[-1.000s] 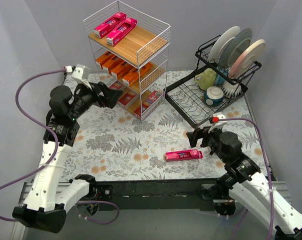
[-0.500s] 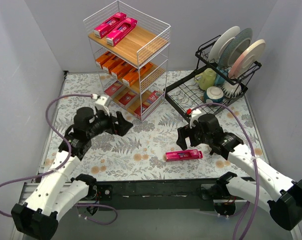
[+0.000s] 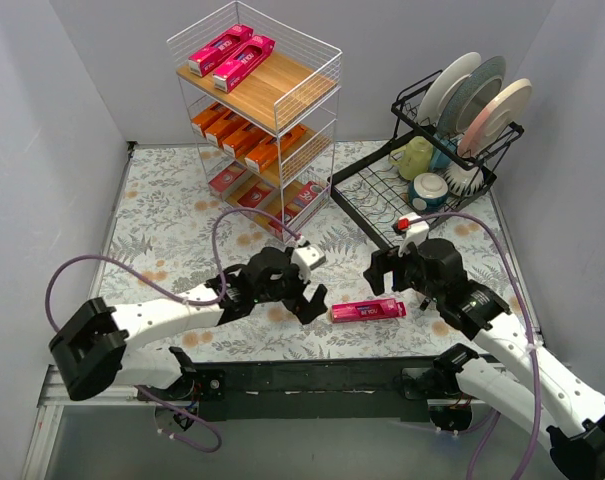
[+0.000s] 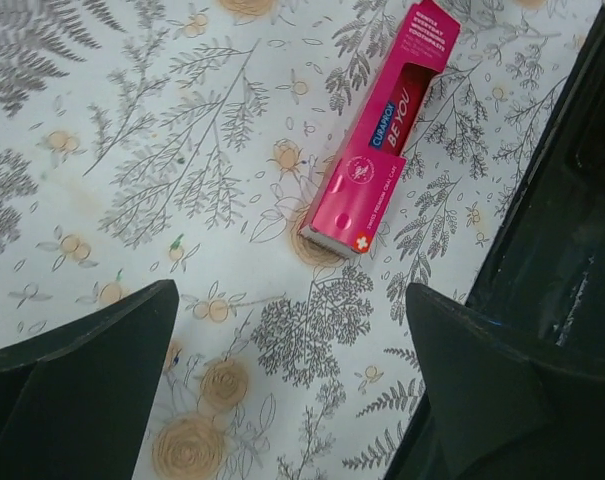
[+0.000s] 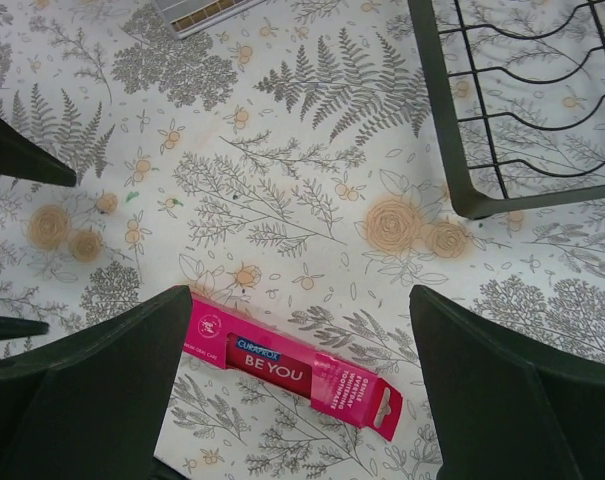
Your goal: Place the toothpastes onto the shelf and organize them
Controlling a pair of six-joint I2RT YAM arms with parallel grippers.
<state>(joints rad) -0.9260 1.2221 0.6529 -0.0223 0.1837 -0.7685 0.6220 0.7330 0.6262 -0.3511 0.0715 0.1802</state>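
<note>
One bright pink toothpaste box (image 3: 368,311) lies flat on the floral tablecloth near the front edge; it also shows in the left wrist view (image 4: 382,128) and the right wrist view (image 5: 294,367). My left gripper (image 3: 312,288) is open and empty, low over the cloth just left of the box. My right gripper (image 3: 384,268) is open and empty, just above and behind the box. The white wire shelf (image 3: 258,120) stands at the back left, with two pink boxes (image 3: 232,53) on the top board, several orange boxes (image 3: 244,136) on the middle one and dark red boxes (image 3: 257,194) on the bottom one.
A black wire dish rack (image 3: 432,165) with plates, mugs and a bowl stands at the back right; its corner shows in the right wrist view (image 5: 522,110). The table's black front rail (image 4: 562,200) lies right beside the box. Grey walls close in both sides.
My left arm has swung down from beside the shelf to the front middle of the table, next to the pink box. My right gripper has barely moved, hovering just above and behind the box.
</note>
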